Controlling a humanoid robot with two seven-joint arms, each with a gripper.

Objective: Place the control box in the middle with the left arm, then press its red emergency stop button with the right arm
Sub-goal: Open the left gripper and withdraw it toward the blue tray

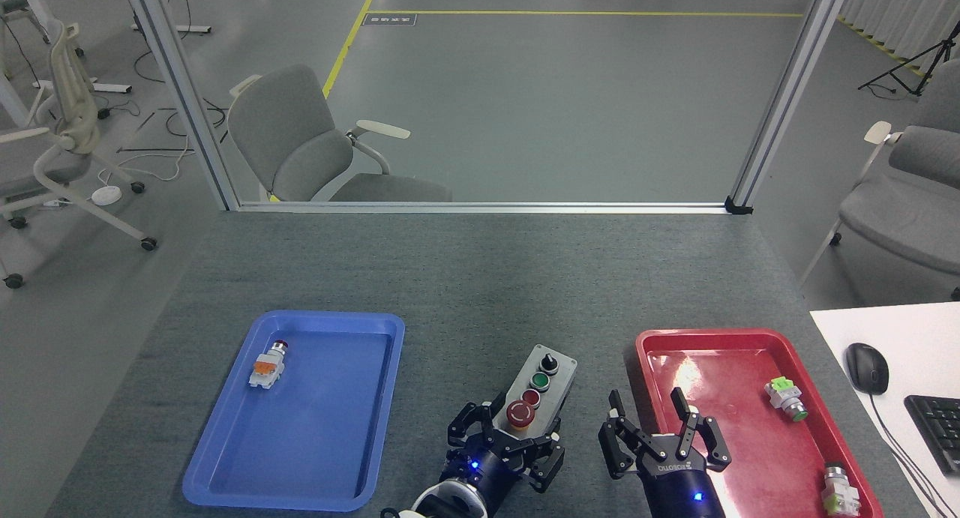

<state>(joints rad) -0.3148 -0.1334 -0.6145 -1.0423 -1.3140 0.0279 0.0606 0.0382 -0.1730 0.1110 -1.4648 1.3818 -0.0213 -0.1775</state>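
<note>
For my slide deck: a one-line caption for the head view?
Left gripper has released the light-grey control box between blue tray and red tray; right gripper open.

Blue tray (225, 480) holds an orange-bodied push-button part (266, 366).
</note>
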